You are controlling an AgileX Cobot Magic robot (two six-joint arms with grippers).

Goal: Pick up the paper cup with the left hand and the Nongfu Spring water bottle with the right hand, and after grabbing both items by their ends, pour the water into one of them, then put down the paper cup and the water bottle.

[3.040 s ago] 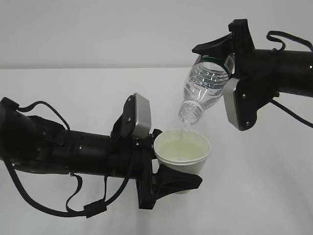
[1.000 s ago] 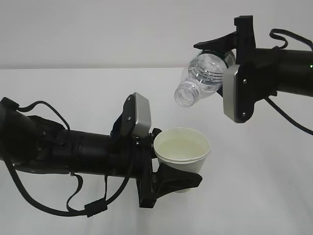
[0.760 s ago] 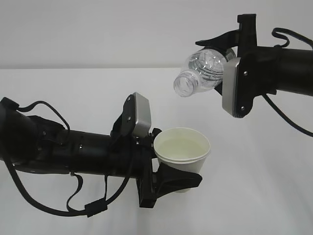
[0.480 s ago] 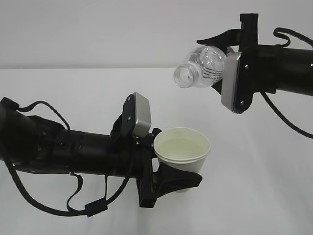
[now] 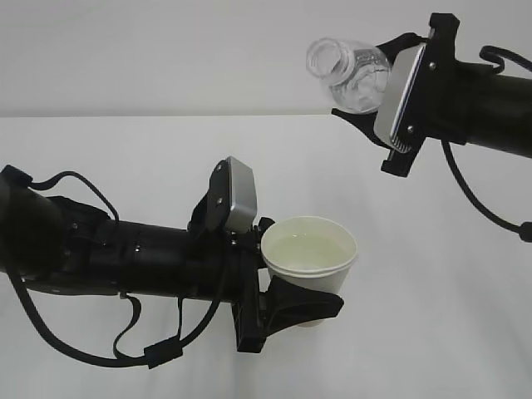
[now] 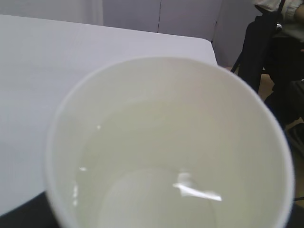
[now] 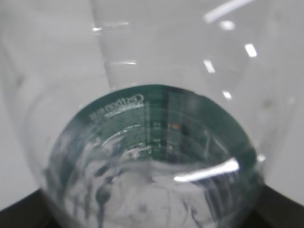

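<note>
A: How far along is the robot?

B: The pour looks finished. The left hand [image 5: 287, 287] grips the paper cup [image 5: 309, 259] low on its body, upright, above the table [image 5: 125, 150], with the water [image 6: 156, 156] filling much of it.

A: And the bottle?

B: The right hand [image 5: 378, 91] clasps the Nongfu Spring water bottle [image 5: 349, 73] by its base, up high and well apart from the cup, mouth tilted up and to the left. It looks nearly empty.

A: What is left?

B: Setting both cup and bottle down on the table and letting go

Bare table [image 5: 465, 299] lies open beneath the raised water bottle [image 5: 353, 75].
</note>
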